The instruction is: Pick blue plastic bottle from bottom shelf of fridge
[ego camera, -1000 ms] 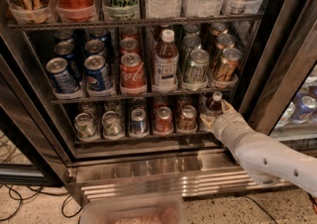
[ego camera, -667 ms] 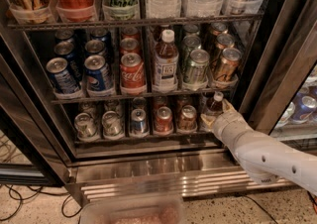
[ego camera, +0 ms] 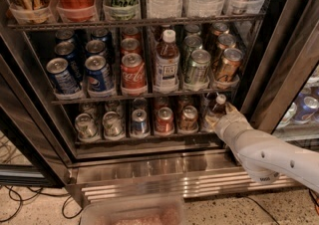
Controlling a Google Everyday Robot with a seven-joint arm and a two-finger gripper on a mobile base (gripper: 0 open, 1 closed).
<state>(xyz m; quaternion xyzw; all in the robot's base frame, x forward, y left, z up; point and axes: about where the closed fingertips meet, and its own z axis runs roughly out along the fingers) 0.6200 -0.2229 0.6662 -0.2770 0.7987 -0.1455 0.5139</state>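
Observation:
The blue plastic bottle (ego camera: 216, 108), small with a white cap and a dark drink, stands at the right end of the bottom shelf (ego camera: 149, 139) of the fridge (ego camera: 277, 69) and leans a little to the right. My gripper (ego camera: 223, 119), on a white arm coming from the lower right, is right at the bottle's lower right side and touches or wraps it. The bottle's lower part is hidden behind the gripper.
Short mini cans (ego camera: 139, 122) line the bottom shelf left of the bottle. A bigger white-capped brown bottle (ego camera: 166, 62) stands among full-size cans on the shelf above. The steel slatted base (ego camera: 174, 181) lies below, the open door frame (ego camera: 294, 35) right, a clear bin (ego camera: 132, 213) in front.
The gripper stays at the bottle with hardly any movement. The bottle's cap now sits slightly further right, so the bottle leans a bit more.

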